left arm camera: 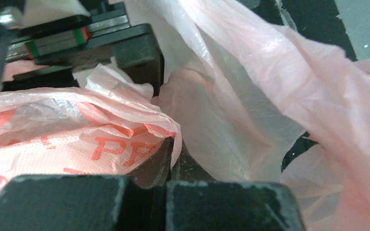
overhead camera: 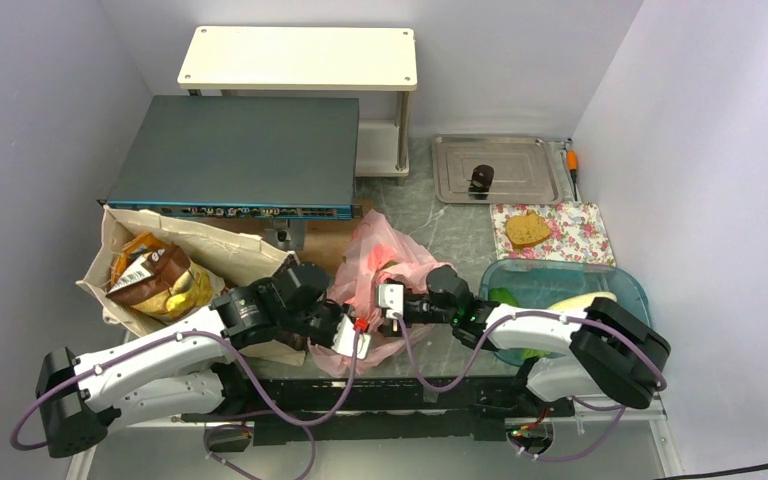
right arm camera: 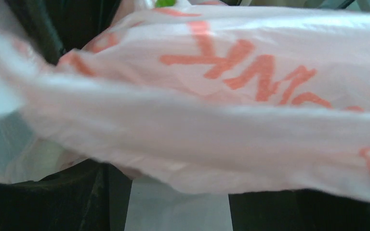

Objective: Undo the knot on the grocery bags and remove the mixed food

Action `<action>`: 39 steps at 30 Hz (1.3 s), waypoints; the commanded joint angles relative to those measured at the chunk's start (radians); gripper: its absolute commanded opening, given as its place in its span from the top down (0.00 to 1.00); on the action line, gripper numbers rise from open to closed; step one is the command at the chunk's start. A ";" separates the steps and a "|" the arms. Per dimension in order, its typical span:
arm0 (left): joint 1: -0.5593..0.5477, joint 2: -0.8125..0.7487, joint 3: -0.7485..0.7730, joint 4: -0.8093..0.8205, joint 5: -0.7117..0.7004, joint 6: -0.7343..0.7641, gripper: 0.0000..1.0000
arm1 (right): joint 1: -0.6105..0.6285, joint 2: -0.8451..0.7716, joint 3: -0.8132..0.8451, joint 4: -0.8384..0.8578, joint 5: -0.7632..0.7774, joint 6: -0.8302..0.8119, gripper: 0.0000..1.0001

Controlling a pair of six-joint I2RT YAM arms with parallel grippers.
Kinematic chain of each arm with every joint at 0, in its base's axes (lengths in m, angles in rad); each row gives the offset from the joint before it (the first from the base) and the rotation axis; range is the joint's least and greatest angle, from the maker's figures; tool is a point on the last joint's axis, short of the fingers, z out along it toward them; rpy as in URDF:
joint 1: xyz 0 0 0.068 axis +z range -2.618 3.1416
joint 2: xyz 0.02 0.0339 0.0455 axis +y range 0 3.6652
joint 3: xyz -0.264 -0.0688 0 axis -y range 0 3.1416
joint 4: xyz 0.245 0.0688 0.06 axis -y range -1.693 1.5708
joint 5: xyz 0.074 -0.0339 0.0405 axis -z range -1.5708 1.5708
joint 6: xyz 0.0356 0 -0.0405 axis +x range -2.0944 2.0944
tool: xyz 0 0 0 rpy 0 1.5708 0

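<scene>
The pink plastic bag (overhead camera: 385,262) lies crumpled at the table's middle, between both grippers. My left gripper (overhead camera: 353,335) is at its near left side, shut on a fold of the pink film (left arm camera: 173,137). My right gripper (overhead camera: 388,305) is at its near right side with jaws apart, and printed pink film (right arm camera: 250,72) drapes over the fingertips. I cannot make out the knot. The beige tote (overhead camera: 235,250) stands at the left with chip bags (overhead camera: 150,275) inside. A green pepper (overhead camera: 503,297) and a white radish (overhead camera: 580,298) lie in the blue bin (overhead camera: 620,275).
A dark flat box (overhead camera: 240,155) and a cream shelf (overhead camera: 300,58) stand at the back. A steel tray (overhead camera: 505,165) holds a small dark object. A bread slice (overhead camera: 527,230) lies on a floral cloth (overhead camera: 575,235). Walls close in on both sides.
</scene>
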 commanded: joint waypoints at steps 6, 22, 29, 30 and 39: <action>0.045 0.005 0.039 -0.057 -0.047 0.020 1.00 | 0.001 -0.125 -0.048 -0.196 0.143 -0.067 1.00; 0.062 0.110 0.027 -0.172 -0.232 0.040 1.00 | 0.001 -0.442 -0.140 -0.279 0.190 -0.052 1.00; 0.094 0.144 0.050 -0.126 -0.248 -0.009 1.00 | -0.001 -0.586 -0.065 -0.434 0.092 0.012 1.00; 0.103 0.147 0.059 -0.122 -0.241 -0.019 1.00 | -0.001 -0.592 -0.047 -0.453 0.071 0.024 1.00; 0.186 0.266 0.256 -0.099 -0.132 -0.178 1.00 | -0.024 -0.548 0.053 -0.541 0.007 0.044 1.00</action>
